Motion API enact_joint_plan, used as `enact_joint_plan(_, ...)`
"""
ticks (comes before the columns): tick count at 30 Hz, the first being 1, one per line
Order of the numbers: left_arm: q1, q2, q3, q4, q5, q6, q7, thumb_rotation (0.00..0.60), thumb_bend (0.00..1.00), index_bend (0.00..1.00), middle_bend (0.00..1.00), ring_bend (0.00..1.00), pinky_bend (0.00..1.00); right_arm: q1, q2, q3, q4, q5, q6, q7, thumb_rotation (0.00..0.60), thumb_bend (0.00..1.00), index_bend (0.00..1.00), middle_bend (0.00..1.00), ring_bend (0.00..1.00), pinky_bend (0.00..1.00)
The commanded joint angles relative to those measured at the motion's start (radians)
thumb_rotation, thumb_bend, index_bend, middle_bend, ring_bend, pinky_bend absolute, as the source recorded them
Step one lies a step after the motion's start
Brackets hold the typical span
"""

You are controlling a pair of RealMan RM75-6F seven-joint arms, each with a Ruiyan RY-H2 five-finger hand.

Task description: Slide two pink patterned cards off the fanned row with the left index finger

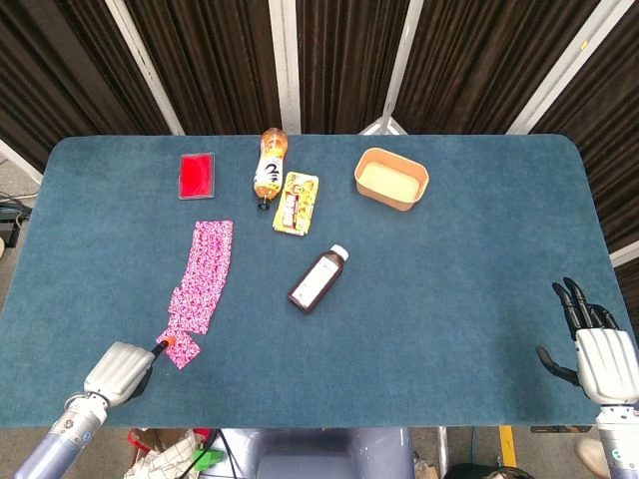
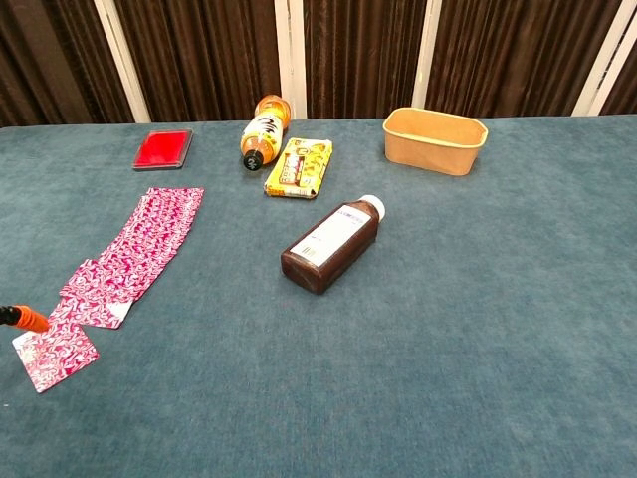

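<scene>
The left hand point(image 1: 118, 370) has its fingers curled, one orange tip out, touching the loose card point(image 2: 56, 355) beside the row point(image 1: 203, 271). It could slip off. The right hand point(image 1: 602, 361) is empty, fingers apart.

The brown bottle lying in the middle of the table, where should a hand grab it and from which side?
Grip the brown bottle across the middle of its body, coming down from above. It lies on its side with the white cap pointing toward the far edge, so its long sides are exposed and nothing crowds them. The cap end is narrower and likely a poorer hold.
</scene>
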Motion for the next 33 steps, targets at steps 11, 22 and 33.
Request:
enact_joint_plan(11,-0.039,-0.047,-0.029,0.07,-0.111,-0.08,0.014,0.6,1.0,0.14,0.89,0.83,0.77,0.0,0.001,-0.001,-0.001,0.0,-0.001,0.002,0.6,0.3,0.0,0.05,0.25,0.24)
enact_joint_plan(22,-0.034,-0.023,0.012,0.015,-0.115,-0.066,0.052,0.6,1.0,0.15,0.89,0.83,0.77,0.001,0.001,-0.001,-0.002,-0.004,-0.001,0.009,0.6,0.3,0.0,0.05,0.25,0.24)
enact_joint_plan(33,0.007,0.032,0.068,-0.078,-0.17,0.021,0.158,0.6,1.0,0.16,0.89,0.83,0.77,0.002,0.004,-0.001,0.001,-0.006,-0.002,0.029,0.6,0.3,0.0,0.05,0.25,0.24)
